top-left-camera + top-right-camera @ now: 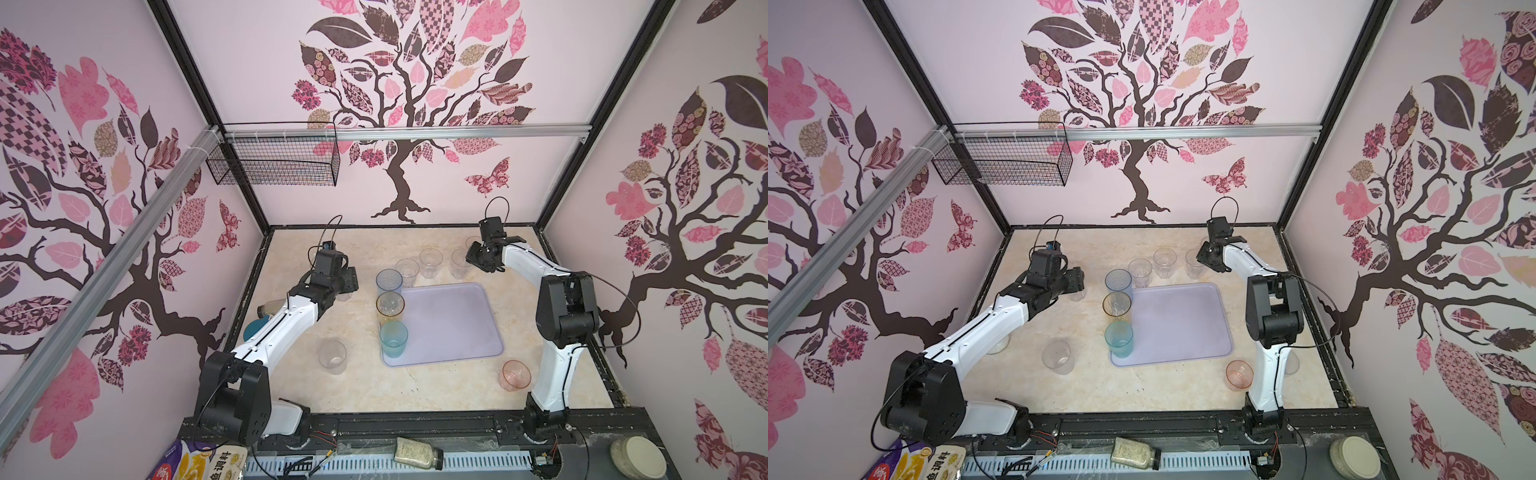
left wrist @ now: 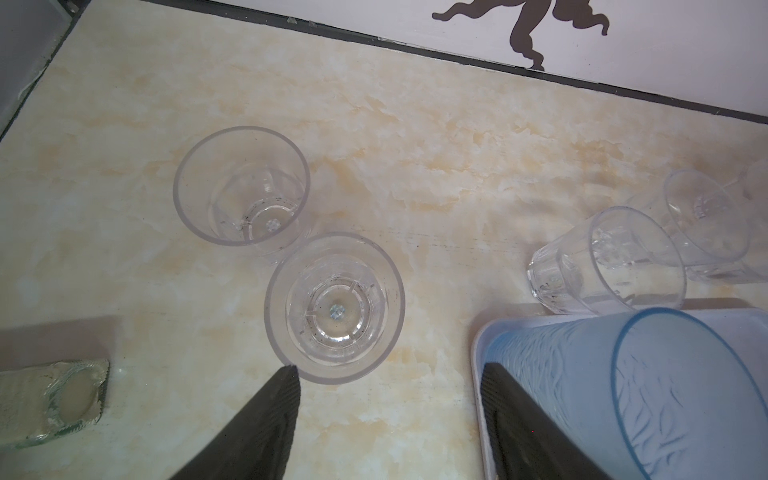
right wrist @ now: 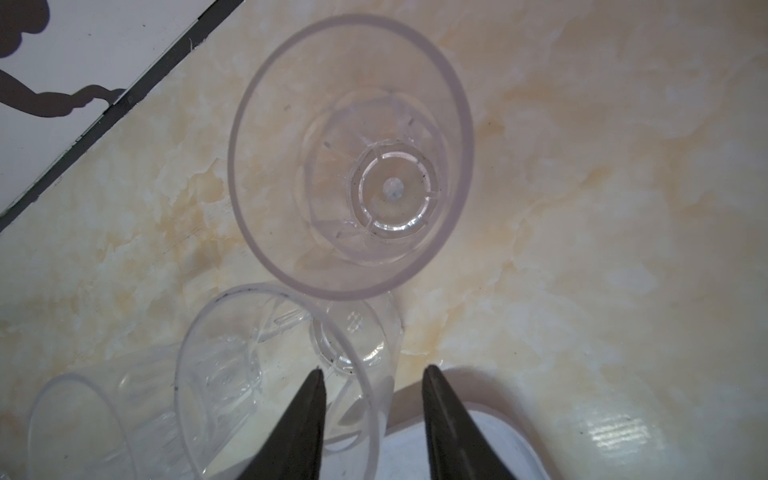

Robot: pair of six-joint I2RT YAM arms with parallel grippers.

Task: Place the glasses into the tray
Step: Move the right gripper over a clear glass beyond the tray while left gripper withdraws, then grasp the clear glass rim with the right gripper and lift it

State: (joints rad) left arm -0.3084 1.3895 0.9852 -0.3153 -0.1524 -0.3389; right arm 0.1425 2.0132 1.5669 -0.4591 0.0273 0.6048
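Ribbed black fingers (image 2: pixel 266 424) of the left gripper (image 2: pixel 390 368) stand wide and empty, one tip at the rim of a short clear glass (image 2: pixel 334 307) on the table (image 2: pixel 415 166). Three tall tinted glasses (image 1: pixel 390 309) line the left edge of the lavender tray (image 1: pixel 457 328). Jaws of the right gripper (image 3: pixel 374 369), part-way apart, straddle the wall of a second clear glass (image 3: pixel 249 374) without clamping it. These tumblers look light, stiff and slick, so pinching the rim wall with one finger inside seems safest.

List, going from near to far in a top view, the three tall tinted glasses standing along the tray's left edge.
teal glass → amber glass → blue-grey glass
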